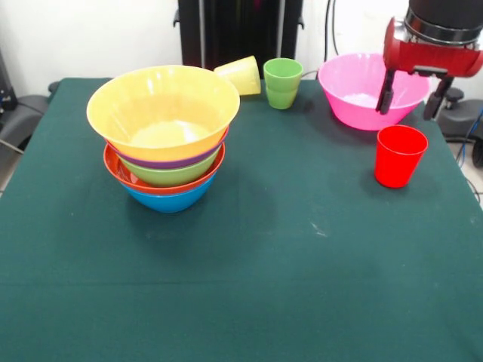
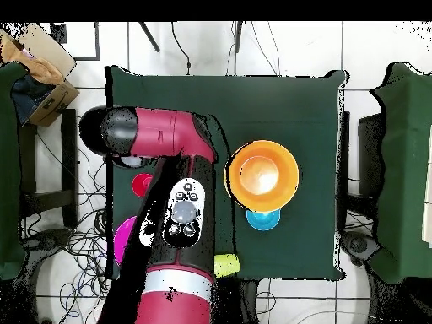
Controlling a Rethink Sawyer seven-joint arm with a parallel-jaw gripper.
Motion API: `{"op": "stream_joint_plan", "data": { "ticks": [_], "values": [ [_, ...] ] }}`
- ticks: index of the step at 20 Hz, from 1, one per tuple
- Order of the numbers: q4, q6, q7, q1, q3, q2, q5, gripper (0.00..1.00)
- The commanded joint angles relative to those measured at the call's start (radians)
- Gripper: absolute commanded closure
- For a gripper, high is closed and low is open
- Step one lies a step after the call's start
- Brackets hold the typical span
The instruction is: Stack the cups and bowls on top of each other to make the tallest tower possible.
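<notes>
1. The gripper (image 1: pixel 412 99) is hanging over the table's far right, fingers spread wide and holding nothing — just above the glossy red plastic cup (image 1: pixel 399 155).
2. The large pink plastic bowl (image 1: pixel 371 90) is sitting behind it.
3. The tower (image 1: pixel 165 134) of nested bowls (yellow-orange on top) is standing at the left.
4. Behind it, the translucent yellow cup (image 1: pixel 240 75) is lying tipped — beside the upright light green cup (image 1: pixel 282 83).

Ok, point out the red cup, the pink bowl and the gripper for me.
red cup (image 1: pixel 399 157), front view, its front wall.
pink bowl (image 1: pixel 355 83), front view, its inner wall.
gripper (image 1: pixel 413 96), front view, between its fingertips.
</notes>
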Motion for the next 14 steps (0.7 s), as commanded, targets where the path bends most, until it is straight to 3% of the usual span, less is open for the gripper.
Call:
{"op": "stream_joint_plan", "data": {
  "ticks": [1,5,14],
  "values": [
    [0.144,-0.063,-0.002,-0.046,0.119,0.002,-0.019,0.00],
    [0.202,-0.139,-0.031,-0.073,0.133,0.005,-0.041,0.00],
    [0.234,-0.244,-0.045,-0.111,0.159,0.039,-0.076,0.00]
  ]
}}
